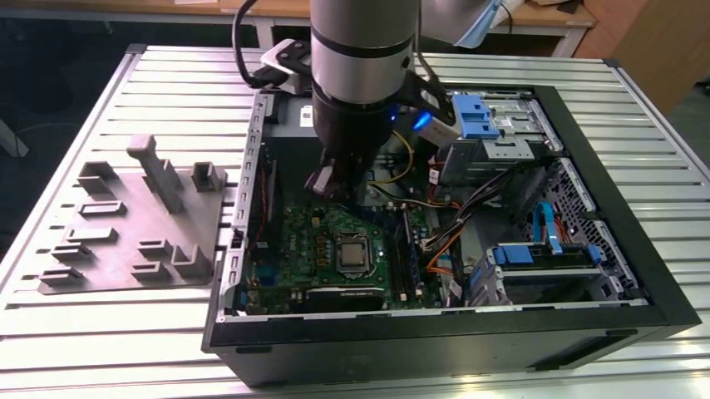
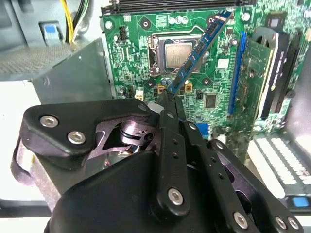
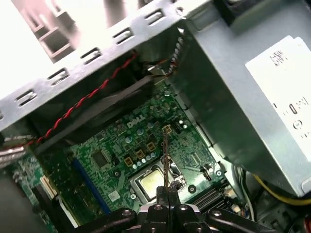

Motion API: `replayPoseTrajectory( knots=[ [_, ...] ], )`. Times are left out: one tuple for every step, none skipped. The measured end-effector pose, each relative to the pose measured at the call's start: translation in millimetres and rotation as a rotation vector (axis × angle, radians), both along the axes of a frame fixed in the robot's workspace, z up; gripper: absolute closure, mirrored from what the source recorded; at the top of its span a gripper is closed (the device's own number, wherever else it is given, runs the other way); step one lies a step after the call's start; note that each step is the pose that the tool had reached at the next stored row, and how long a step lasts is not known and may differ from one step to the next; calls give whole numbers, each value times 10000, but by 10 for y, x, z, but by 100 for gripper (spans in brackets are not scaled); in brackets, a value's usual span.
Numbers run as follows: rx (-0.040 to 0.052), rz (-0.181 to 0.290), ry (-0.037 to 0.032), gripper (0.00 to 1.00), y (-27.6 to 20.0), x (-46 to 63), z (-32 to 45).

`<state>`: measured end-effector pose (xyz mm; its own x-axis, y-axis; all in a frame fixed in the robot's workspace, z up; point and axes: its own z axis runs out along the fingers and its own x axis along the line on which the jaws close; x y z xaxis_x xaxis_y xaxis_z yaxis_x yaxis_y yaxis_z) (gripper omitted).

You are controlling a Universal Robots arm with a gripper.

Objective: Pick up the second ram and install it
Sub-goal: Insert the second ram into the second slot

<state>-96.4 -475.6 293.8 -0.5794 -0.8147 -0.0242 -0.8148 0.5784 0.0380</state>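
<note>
A: Jaws, what do we log?
B: Clenched on the ram. In the second wrist view the gripper pinches one end of the stick. The rest juts out past the tips and slants across the CPU.
A: First wrist view agrees?
B: Yes. We see the ram edge-on there, a thin line running straight out from between the tips of the gripper. The motherboard is behind it and the power supply is off to one side.
A: Touching the motherboard?
B: We can't tell for sure. It looks held clear above it, but depth is poor from the wrist.
A: Exterior view?
B: The gripper hangs inside the open case, over the far end of the motherboard, just beyond the CPU. The tray lies on the table at the exterior view's left, just beside the case and well apart from the gripper.
A: So where do we put the ram overall?
B: In the jaws, inside the case, over the motherboard by the CPU.
</note>
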Motion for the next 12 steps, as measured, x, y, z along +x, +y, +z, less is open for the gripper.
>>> replayPoseTrajectory(
  knots=[
    [1, -197, -1, 89, 0, 0, -2],
    [1, -376, 0, 89, 0, 0, -3],
    [1, -557, 0, 89, 0, 0, -4],
    [0, -735, 0, 89, 0, 0, -6],
    [0, -917, -1, 89, 0, 0, -7],
    [1, -1096, -1, 89, 0, 0, -8],
    [0, -1275, -1, 89, 0, 0, -10],
    [0, -1467, 0, 89, 0, 0, -11],
    [1, -1645, -1, 89, 0, 0, -13],
    [0, -1827, 0, 89, 0, 0, -14],
    [0, -2006, -1, 89, 0, 0, -15],
    [0, -2186, 0, 89, 0, 0, -17]
  ],
)
